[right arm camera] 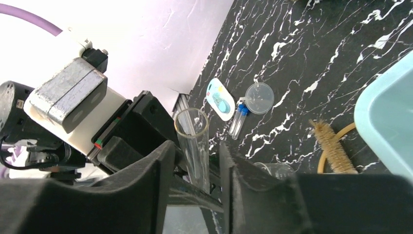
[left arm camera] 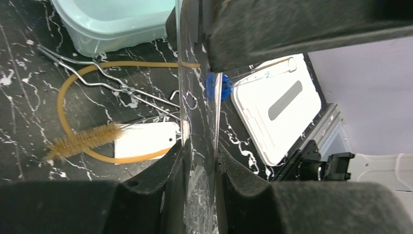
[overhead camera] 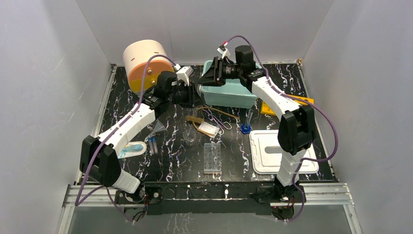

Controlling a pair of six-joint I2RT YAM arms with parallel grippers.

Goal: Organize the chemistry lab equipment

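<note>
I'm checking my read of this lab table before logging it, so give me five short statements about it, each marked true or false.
1. The teal bin sits at the back of the table. True.
2. The white lid rests on the bin. False: it lies flat on the table's near right side.
3. A glass tube stands between the fingers of the left end effector. True.
4. The brush is inside the bin. False: it lies on the table by the tan hose.
5. The well plate lies on the table. True.
</note>
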